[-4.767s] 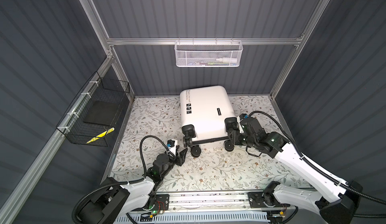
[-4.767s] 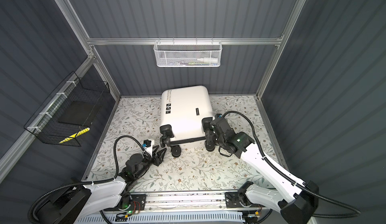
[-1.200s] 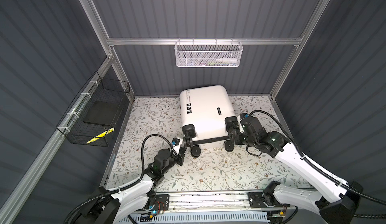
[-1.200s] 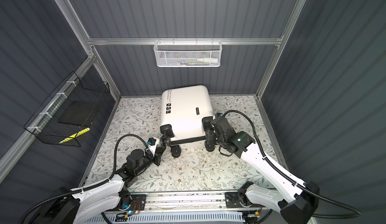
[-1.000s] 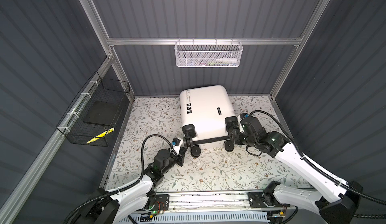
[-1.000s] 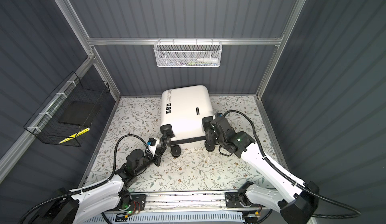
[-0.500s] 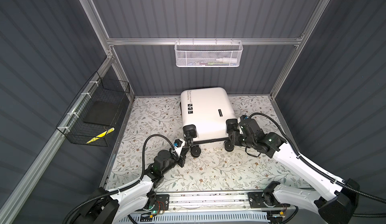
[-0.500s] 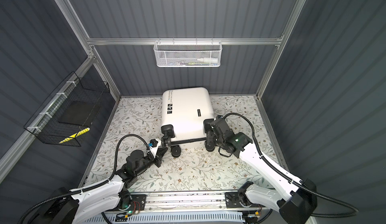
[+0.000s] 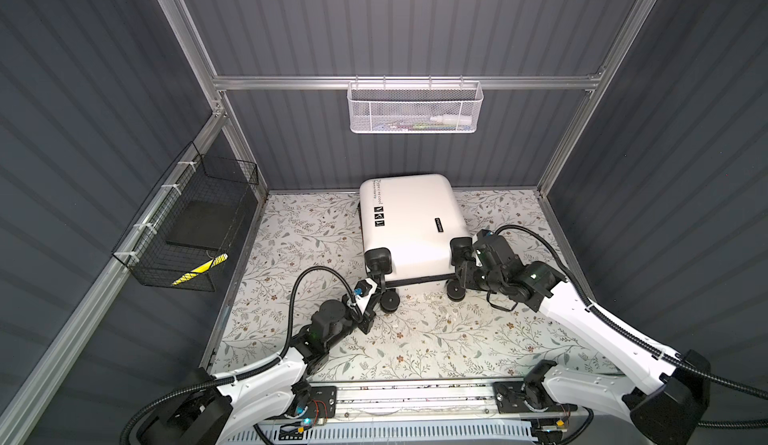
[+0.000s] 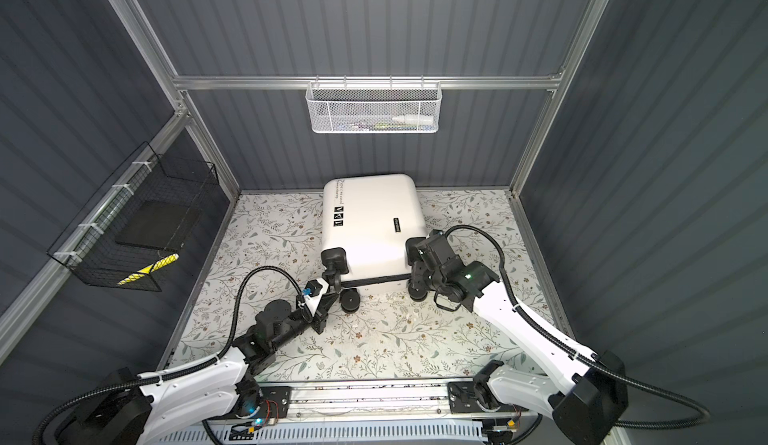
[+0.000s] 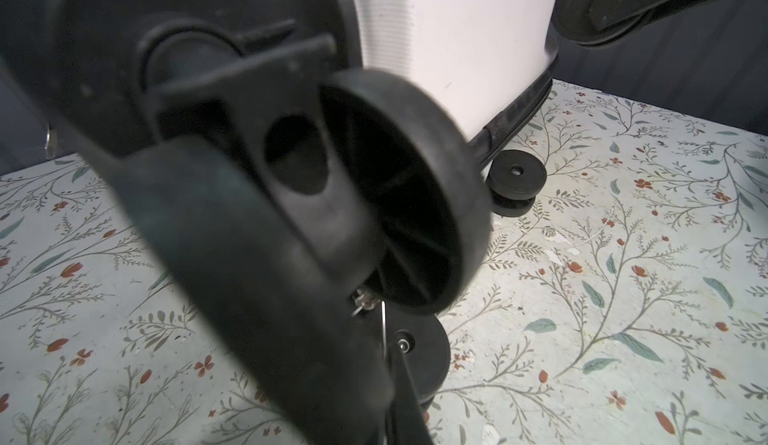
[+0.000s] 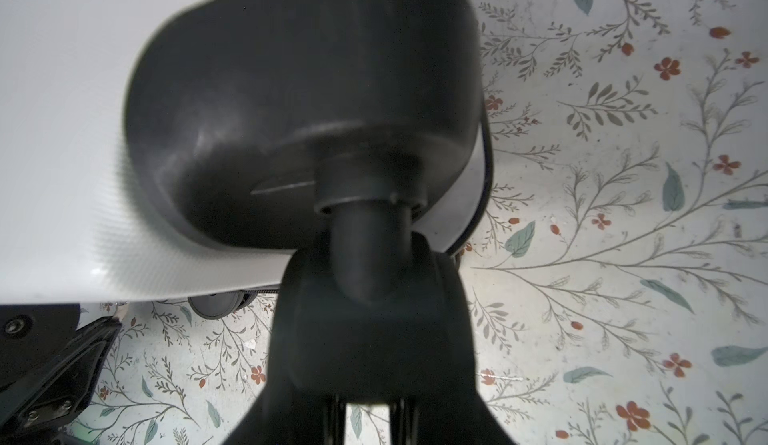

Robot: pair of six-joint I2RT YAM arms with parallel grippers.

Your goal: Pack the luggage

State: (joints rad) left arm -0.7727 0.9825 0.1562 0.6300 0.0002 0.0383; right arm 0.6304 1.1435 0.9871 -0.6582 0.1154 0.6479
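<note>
The luggage (image 9: 409,222) lies flat and closed on the flowered desk (image 9: 415,339). It sits at the middle of the back edge, lettered shell up, with its wheeled end turned toward the front edge. The left end effector (image 9: 377,293) reaches in low at the wheeled corner nearer the desk's left edge, just beside the caster (image 11: 407,198) that fills the left wrist view. Its jaws are fully closed, and whether they pinch anything I cannot tell. The right end effector (image 9: 465,262) is at the wheeled corner nearer the right edge. Its jaws are partly closed and appear clamped on the caster under the dark corner housing (image 12: 299,102). A white mesh basket (image 9: 414,108) hangs on the back wall rail above the luggage, and a black wire basket (image 9: 187,231) hangs on the left wall.
</note>
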